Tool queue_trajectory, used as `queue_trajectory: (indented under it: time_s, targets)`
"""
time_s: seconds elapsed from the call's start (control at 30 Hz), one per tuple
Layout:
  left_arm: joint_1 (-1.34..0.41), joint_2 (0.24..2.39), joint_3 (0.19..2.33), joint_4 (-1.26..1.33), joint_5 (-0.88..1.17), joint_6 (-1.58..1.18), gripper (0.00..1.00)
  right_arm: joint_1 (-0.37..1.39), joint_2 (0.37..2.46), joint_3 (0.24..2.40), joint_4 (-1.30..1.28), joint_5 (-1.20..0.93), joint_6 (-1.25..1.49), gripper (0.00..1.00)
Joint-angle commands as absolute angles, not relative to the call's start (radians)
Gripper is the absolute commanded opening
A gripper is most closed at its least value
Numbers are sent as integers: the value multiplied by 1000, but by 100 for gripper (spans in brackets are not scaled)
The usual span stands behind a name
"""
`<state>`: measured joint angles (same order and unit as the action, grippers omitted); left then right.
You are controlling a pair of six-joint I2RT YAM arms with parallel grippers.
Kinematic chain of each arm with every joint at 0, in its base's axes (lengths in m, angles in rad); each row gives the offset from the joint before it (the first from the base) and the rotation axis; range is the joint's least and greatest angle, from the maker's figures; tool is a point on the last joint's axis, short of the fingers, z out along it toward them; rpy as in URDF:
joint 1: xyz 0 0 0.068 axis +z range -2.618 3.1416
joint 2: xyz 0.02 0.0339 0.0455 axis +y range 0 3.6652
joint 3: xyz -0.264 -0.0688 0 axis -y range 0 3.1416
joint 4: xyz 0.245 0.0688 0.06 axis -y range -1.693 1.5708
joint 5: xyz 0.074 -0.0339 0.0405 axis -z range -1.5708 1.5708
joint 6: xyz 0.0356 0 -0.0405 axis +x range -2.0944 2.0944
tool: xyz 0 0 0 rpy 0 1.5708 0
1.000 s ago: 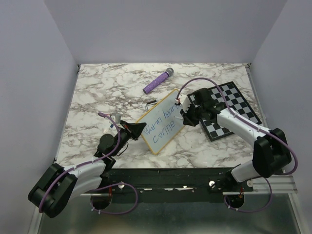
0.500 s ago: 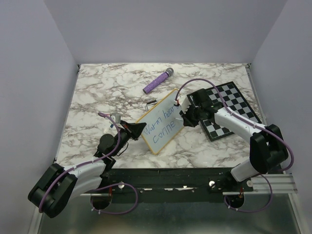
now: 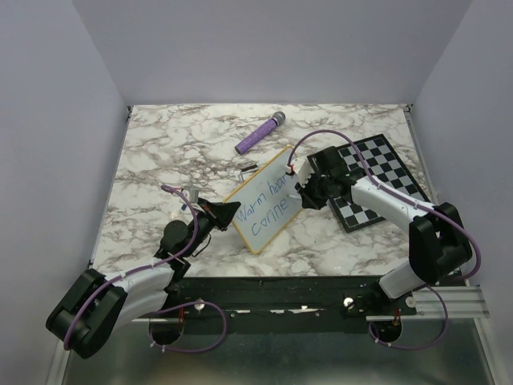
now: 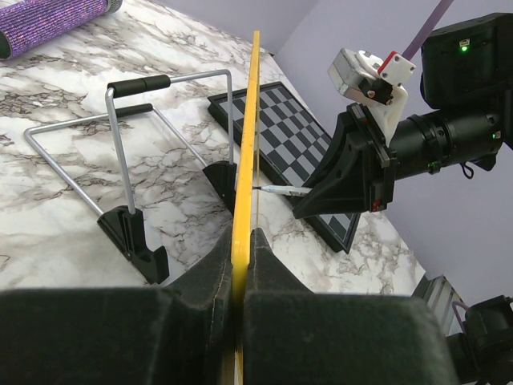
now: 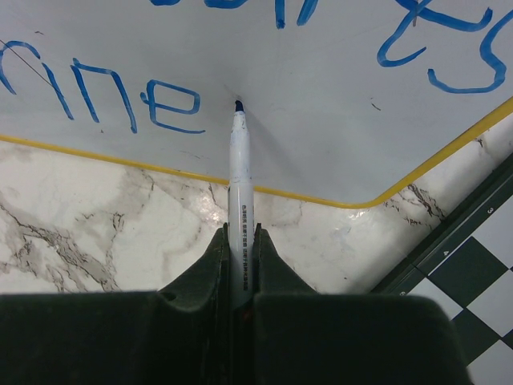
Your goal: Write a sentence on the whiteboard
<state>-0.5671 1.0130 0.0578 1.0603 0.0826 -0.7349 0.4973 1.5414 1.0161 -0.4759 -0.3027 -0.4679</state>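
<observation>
Now — left end effector (image 4: 240,241) clamped on whiteboard (image 4: 250,120); right end effector (image 5: 239,241) pinching marker (image 5: 240,160); sentence (image 5: 160,104) partly cropped.

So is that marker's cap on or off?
Off: the marker shows a bare blue tip at the whiteboard, pinched in the right gripper.

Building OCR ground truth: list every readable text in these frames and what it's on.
"Warm hearts": blue ink, top line on the whiteboard; the final "ts" is clearest in the right wrist view.
"Conne": blue ink, second line on the same board, and it stops there.
Print along the marker barrel: too small to read.
Small mark on the chessboard border: too blurred to read.
</observation>
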Motion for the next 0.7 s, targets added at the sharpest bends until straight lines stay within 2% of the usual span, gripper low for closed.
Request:
queue_trajectory:
  time_s: [0.0, 0.67]
  targets:
    - [-574, 1011, 38, 1081, 124, -732, 0, 492, 1554, 1028, -479, -281, -463, 1]
    - [-572, 1015, 48, 1077, 130, -730, 0, 492, 1552, 1028, -480, -296, -466, 0]
